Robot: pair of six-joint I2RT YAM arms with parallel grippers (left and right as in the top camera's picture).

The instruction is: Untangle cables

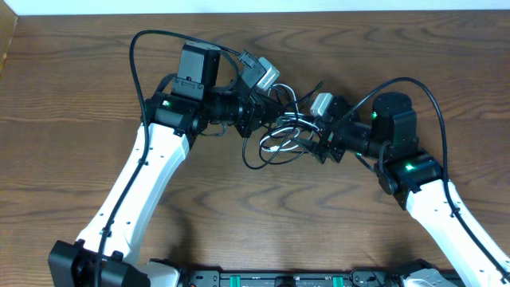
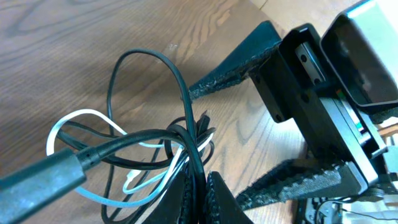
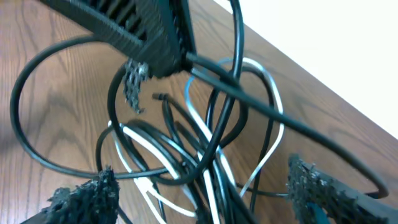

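Note:
The cables [image 1: 279,142] lie as one tangle between my two grippers at mid table: black cords looped through a white cord [image 1: 280,149]. My left gripper [image 2: 204,183] is shut on a black cable [image 2: 180,81] at the knot, beside the white loops [image 2: 74,118]. It also shows in the overhead view [image 1: 269,121] and the right wrist view [image 3: 149,56]. My right gripper [image 3: 202,174] is open, with its fingers either side of the bundle of black cables [image 3: 219,124] and white cable [image 3: 257,172]. It also shows in the overhead view [image 1: 317,142].
The wooden table [image 1: 72,96] runs all round the tangle. Thick black arm wires arc over both arms [image 1: 135,64] [image 1: 434,104]. The two grippers are close together, with the right gripper's open fingers [image 2: 292,183] just beside the left one.

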